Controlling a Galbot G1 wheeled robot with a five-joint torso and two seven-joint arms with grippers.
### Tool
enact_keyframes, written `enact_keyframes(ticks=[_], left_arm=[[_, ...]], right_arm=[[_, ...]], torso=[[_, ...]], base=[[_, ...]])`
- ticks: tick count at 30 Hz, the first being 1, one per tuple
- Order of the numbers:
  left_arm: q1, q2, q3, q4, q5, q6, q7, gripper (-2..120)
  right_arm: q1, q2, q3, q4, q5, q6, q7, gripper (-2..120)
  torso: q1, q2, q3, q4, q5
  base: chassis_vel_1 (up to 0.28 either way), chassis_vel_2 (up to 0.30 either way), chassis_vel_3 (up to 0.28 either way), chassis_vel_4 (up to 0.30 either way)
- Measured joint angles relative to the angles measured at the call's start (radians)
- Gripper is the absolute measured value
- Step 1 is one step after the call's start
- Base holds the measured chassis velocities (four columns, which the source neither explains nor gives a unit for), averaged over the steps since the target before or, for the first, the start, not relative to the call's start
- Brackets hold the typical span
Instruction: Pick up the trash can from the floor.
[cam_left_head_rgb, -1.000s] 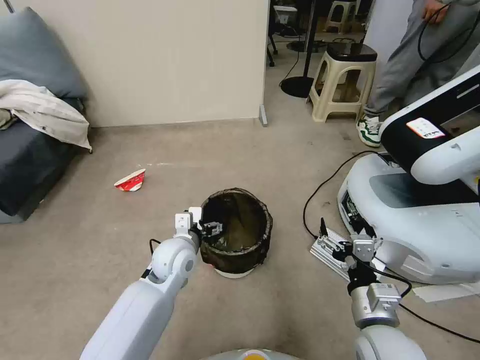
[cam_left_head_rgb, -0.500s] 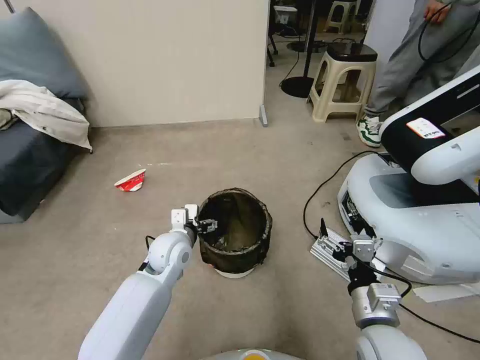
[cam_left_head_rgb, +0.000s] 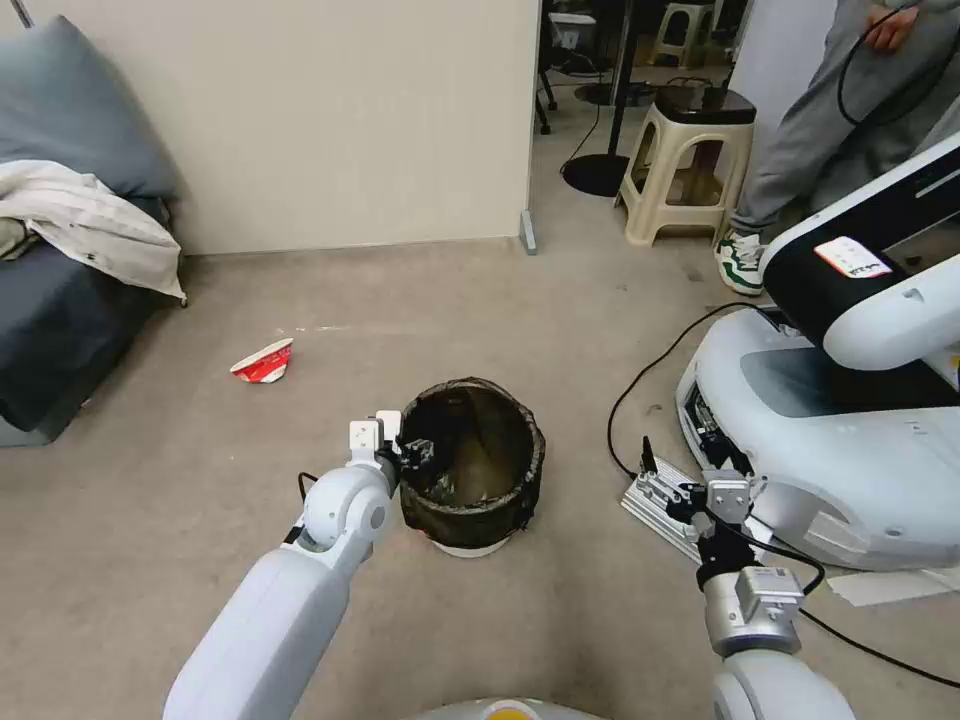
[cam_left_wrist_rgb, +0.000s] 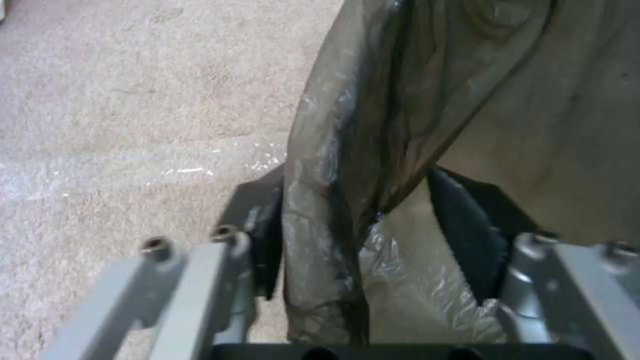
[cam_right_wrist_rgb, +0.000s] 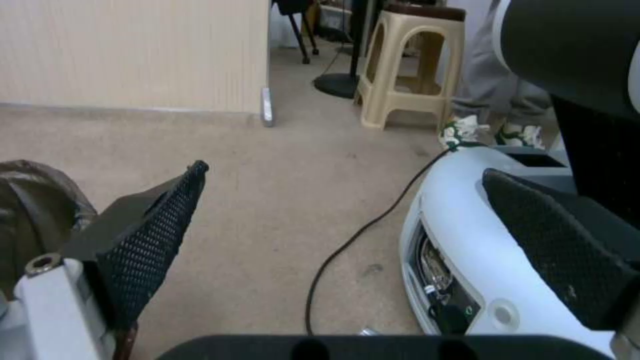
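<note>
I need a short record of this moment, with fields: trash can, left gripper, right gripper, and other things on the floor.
trash can: trash can stands upright on the floor, dark bag folded over its rim
left gripper: left gripper at the can's rim on the robot's left side; one finger outside the wall and one inside, not closed on it
right gripper: right gripper open, apart from the can, to its right
other things: red and white cup lying on its side; beige stool farther back; black cable

Trash can (cam_left_head_rgb: 473, 465): crinkled glossy plastic liner; floor (cam_left_head_rgb: 560, 320): matt carpet.
</note>
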Motion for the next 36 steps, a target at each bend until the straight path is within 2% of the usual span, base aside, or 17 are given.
enact_keyframes(ticks=[1,3,5,7,8,10,14,24,29,35,36], left_arm=[[0.000,0.000,0.000,0.000,0.000,0.000,0.000,47],[0.004,0.001,0.001,-0.007,-0.002,0.001,-0.003,37],[0.005,0.002,0.001,-0.009,-0.002,0.001,-0.004,35],[0.010,0.003,0.003,-0.020,-0.008,0.003,-0.011,21],[0.010,0.003,0.003,-0.020,-0.008,0.003,-0.011,21],[0.011,0.004,0.003,-0.027,-0.017,0.004,-0.011,13],[0.012,0.005,0.002,-0.035,-0.030,0.004,-0.011,4],[0.040,0.011,-0.032,-0.090,-0.053,-0.025,-0.005,1],[0.070,0.044,-0.066,-0.166,-0.078,-0.064,-0.006,1],[0.126,0.102,-0.147,-0.276,-0.132,-0.112,0.046,1],[0.126,0.102,-0.147,-0.276,-0.132,-0.112,0.046,1]], right_arm=[[0.000,0.000,0.000,0.000,0.000,0.000,0.000,100],[0.002,0.000,-0.001,-0.002,0.000,0.000,0.000,100],[0.002,0.000,-0.001,-0.003,0.000,0.000,0.000,100],[0.004,-0.003,-0.001,-0.003,0.003,0.000,0.000,100],[0.004,-0.003,-0.001,-0.003,0.003,0.000,0.000,100],[0.006,-0.005,-0.001,-0.003,0.005,0.000,0.001,100],[0.007,-0.009,-0.001,-0.003,0.008,0.000,0.002,100],[0.006,-0.029,0.002,0.002,0.014,-0.002,0.006,100],[0.008,-0.037,0.005,0.005,0.020,-0.002,0.008,100],[0.021,-0.049,0.000,0.005,0.029,-0.010,0.008,100],[0.021,-0.049,0.000,0.005,0.029,-0.010,0.008,100]], torso=[[0.000,0.000,0.000,0.0000,0.0000],[0.000,0.000,0.000,0.0000,-0.0001],[0.000,0.000,0.000,0.0001,0.0000],[0.000,0.000,0.000,0.0000,-0.0001],[0.000,0.000,0.000,0.0000,-0.0001],[0.000,0.000,0.000,0.0000,-0.0001],[0.000,0.000,0.000,0.0000,0.0000],[0.000,0.000,0.000,-0.0002,0.0000],[0.000,0.000,0.000,0.0002,0.0001],[0.000,0.000,0.000,0.0001,0.0000],[0.000,0.000,0.000,0.0001,0.0000]], base=[[0.000,0.000,0.000,0.000],[0.000,0.000,0.000,0.000],[0.000,0.000,0.000,0.000],[0.000,0.000,0.000,0.000],[0.000,0.000,0.000,0.000],[0.000,0.000,0.000,0.000],[0.000,0.000,0.000,0.000],[0.000,0.000,0.000,0.000],[0.000,0.000,0.000,0.000],[0.000,0.000,0.000,0.000],[0.000,0.000,0.000,0.000]])
